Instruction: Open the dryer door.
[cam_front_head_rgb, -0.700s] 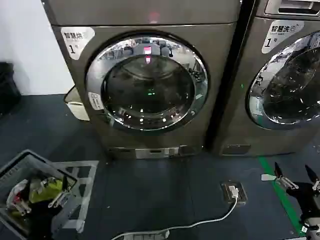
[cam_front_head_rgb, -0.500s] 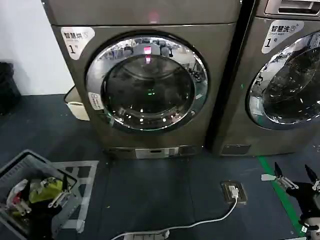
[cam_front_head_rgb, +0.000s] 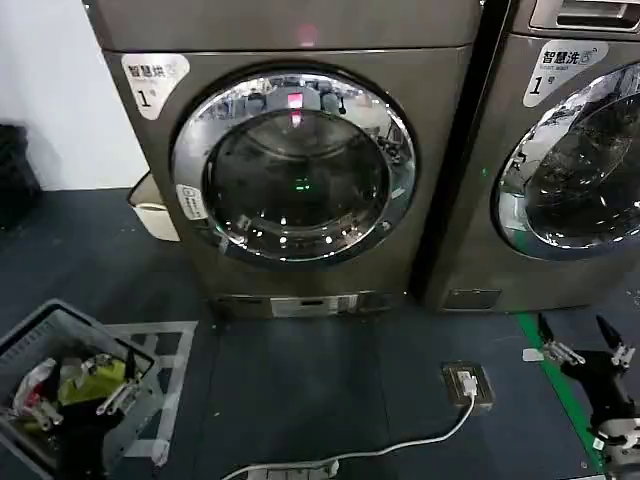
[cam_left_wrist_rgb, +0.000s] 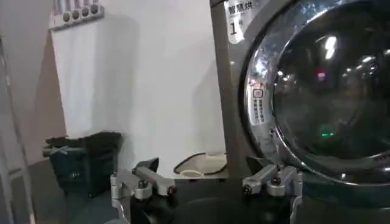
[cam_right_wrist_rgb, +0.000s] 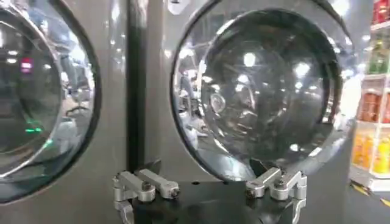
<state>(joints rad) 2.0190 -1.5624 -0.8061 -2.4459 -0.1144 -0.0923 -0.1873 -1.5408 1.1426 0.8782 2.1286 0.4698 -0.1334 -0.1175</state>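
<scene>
The dryer door (cam_front_head_rgb: 294, 166) stood shut, centre of the head view, untouched. The right hand (cam_front_head_rgb: 583, 345) hung low beside the floor, fingers spread wide and empty; the left hand (cam_left_wrist_rgb: 206, 182) likewise gaped open. Approach stage: next, a hand would need to reach the door's rim.

A plain white wall (cam_front_head_rgb: 55, 110) stood behind, above a dark grey floor (cam_front_head_rgb: 300, 380). A green tape line (cam_front_head_rgb: 560, 390) ran along the floor. A white cable (cam_front_head_rgb: 400, 447) led to a grey floor socket (cam_front_head_rgb: 467, 384). A black bin (cam_left_wrist_rgb: 82, 161) stood by the wall, and a grey plastic basket of clutter (cam_front_head_rgb: 65, 385) sat on the floor.
</scene>
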